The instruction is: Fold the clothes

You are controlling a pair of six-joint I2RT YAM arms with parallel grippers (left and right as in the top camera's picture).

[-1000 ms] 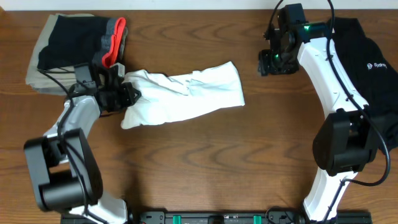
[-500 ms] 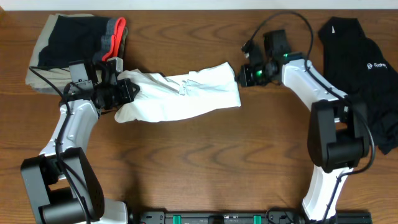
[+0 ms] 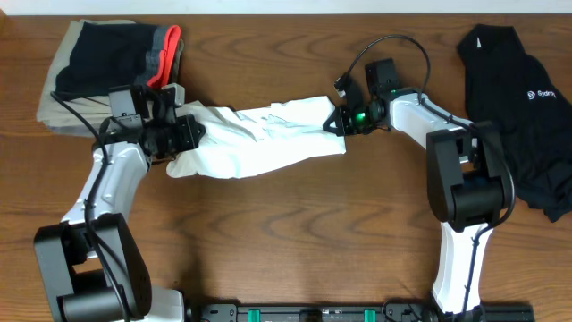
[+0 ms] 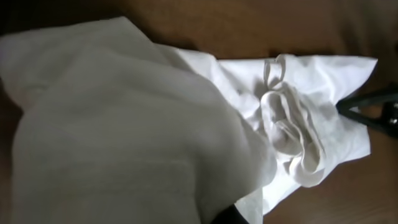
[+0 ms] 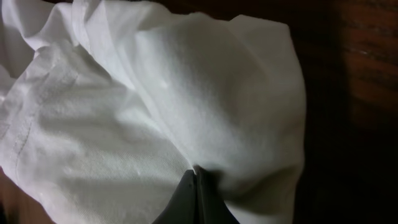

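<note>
Overhead: white T-shirt (image 3: pixel 259 143) bunched, stretched across wooden table (image 3: pixel 286 233) between both grippers. Left gripper (image 3: pixel 185 136) buried in shirt's left end, near folded stack (image 3: pixel 103 67). Right gripper (image 3: pixel 338 121) at shirt's right end. Black top (image 3: pixel 518 98) well apart, far right.

Left wrist: crumpled white T-shirt (image 4: pixel 124 124) fills view and covers fingers; cannot tell grip.

Right wrist: right gripper (image 5: pixel 196 183) fingertips pressed together, pinching white T-shirt (image 5: pixel 155 106) fabric.

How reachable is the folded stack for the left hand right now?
Probably yes. The folded stack lies close beside the left hand, and nothing stands between them. But that hand looks shut on the white T-shirt, so it would likely need to let go first.
</note>
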